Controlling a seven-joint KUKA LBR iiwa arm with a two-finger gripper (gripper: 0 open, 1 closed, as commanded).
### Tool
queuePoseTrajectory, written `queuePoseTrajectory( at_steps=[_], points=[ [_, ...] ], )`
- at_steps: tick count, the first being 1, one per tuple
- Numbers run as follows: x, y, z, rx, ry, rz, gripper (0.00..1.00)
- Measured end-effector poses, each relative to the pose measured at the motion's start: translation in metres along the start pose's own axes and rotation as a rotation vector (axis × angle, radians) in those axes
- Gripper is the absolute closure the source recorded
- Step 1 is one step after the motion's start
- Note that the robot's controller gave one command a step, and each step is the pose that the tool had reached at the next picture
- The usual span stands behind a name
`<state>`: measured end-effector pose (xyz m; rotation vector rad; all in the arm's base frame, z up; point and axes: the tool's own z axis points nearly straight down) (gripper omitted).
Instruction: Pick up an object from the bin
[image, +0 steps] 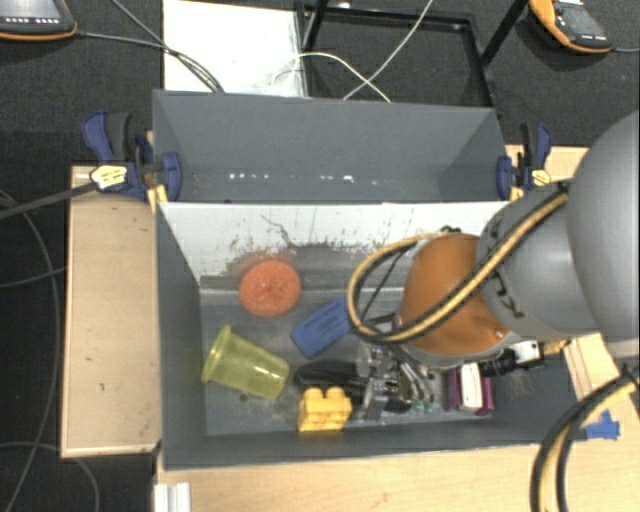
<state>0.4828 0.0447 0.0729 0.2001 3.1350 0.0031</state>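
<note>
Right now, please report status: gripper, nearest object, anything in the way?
Gripper low near front of bin. Nearest: black object and yellow block, close on view-left. Purple-and-white item on view-right. Hold not confirmed.

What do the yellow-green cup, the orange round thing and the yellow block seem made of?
Yellow-green cup: probably thin plastic, translucent and glossy. Orange round thing: perhaps foam or rubber, matt, speckled. Yellow block: likely hard plastic, smooth, with studs.
</note>
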Motion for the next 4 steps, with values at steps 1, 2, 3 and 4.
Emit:
queuePoseTrajectory(
  at_steps=[1, 2, 3, 4],
  points=[
    [0.0, 0.0, 0.0, 0.0, 0.0, -0.001, 1.0],
    [0.002, 0.0, -0.007, 0.0, 0.005, -0.002, 1.0],
    [0.003, 0.0, -0.025, 0.001, 0.01, -0.003, 1.0],
    [0.002, 0.0, -0.052, 0.0, 0.005, -0.005, 1.0]
  ],
)
